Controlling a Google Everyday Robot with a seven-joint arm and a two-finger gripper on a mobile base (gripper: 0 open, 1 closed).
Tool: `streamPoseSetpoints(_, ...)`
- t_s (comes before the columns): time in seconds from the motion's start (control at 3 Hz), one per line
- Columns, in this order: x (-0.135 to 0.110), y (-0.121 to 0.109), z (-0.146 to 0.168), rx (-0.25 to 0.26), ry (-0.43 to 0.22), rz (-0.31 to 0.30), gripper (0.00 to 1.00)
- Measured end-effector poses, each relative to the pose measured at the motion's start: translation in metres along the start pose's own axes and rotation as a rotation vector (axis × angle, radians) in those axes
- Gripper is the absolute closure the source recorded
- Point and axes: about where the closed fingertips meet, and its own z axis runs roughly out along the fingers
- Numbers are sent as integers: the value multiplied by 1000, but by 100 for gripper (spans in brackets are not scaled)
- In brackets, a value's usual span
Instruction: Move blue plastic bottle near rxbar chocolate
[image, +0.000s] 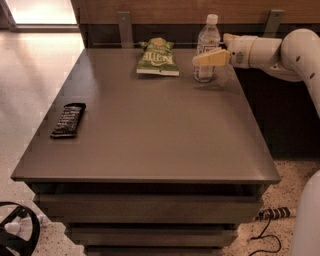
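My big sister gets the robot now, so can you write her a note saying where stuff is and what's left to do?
Gripper: at the far right of the table, level with the middle of the blue plastic bottle, reaching in from the right. I cannot tell if it has hold of the bottle.
Bottle: upright near the far edge, right of the green chip bag.
Rxbar chocolate: flat near the table's left edge, far from the bottle.
Done: the gripper is at the bottle.
Left: get a sure hold, carry the bottle across to the left and set it upright beside the bar.
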Motion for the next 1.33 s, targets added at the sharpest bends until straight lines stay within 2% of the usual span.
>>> streamPoseSetpoints(0.33, 3, 5, 13, -39, -24, 11, 17)
streamPoseSetpoints(1.33, 4, 10, 22, -52, -22, 13, 87)
